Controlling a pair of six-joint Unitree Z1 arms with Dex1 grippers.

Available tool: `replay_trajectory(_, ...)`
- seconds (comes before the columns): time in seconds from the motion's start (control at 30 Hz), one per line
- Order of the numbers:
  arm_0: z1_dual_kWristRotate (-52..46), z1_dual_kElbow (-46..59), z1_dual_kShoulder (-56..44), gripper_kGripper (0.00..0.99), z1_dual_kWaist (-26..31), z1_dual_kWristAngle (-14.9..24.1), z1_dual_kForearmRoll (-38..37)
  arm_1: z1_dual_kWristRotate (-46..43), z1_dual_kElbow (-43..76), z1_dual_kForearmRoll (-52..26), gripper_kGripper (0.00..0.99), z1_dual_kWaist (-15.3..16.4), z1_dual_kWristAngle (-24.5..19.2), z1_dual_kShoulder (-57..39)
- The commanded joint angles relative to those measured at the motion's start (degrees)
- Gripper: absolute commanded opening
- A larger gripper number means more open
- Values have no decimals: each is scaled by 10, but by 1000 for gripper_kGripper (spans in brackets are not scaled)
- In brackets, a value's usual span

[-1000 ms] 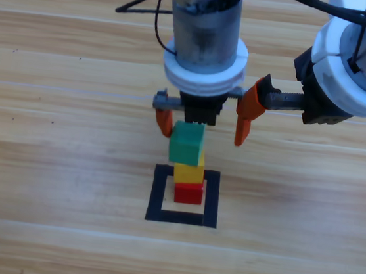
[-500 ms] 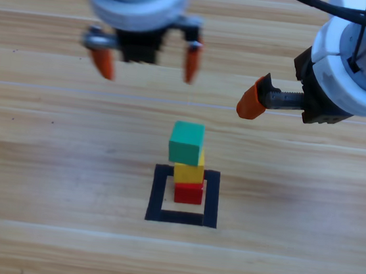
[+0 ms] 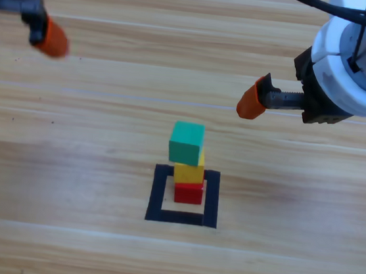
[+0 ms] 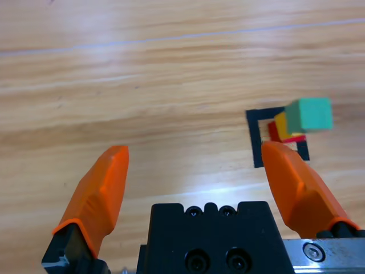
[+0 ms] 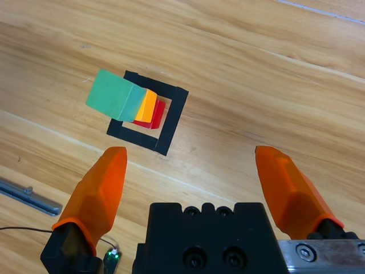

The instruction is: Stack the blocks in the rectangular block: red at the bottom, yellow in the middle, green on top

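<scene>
The three blocks stand as one stack inside the rectangular block (image 3: 156, 195) of black tape: red (image 3: 188, 193) at the bottom, yellow (image 3: 189, 173) on it, green (image 3: 186, 143) on top. Nothing touches the stack. My left gripper (image 4: 197, 154) is open and empty, far off at the left edge of the high view, where only one of its fingers (image 3: 49, 37) shows. Its wrist view has the green cube (image 4: 308, 114) at the right. My right gripper (image 5: 194, 157) hangs open and empty up and to the right of the stack, with the green cube (image 5: 114, 94) ahead on its left.
The wooden table (image 3: 74, 164) lies bare around the tape outline. A grey metal strip (image 5: 28, 197) and a thin cable show at the bottom left of the right wrist view.
My left gripper has pulled away from the green cube, up and then far left to the picture's edge. The stack has stayed standing. The right arm has not moved.
</scene>
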Motion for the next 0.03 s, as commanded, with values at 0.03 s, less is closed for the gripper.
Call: replay_trajectory(0.03, 77, 151, -100, 990, -61, 4, -139, -1, 12, -9, 990, -14, -9, 24)
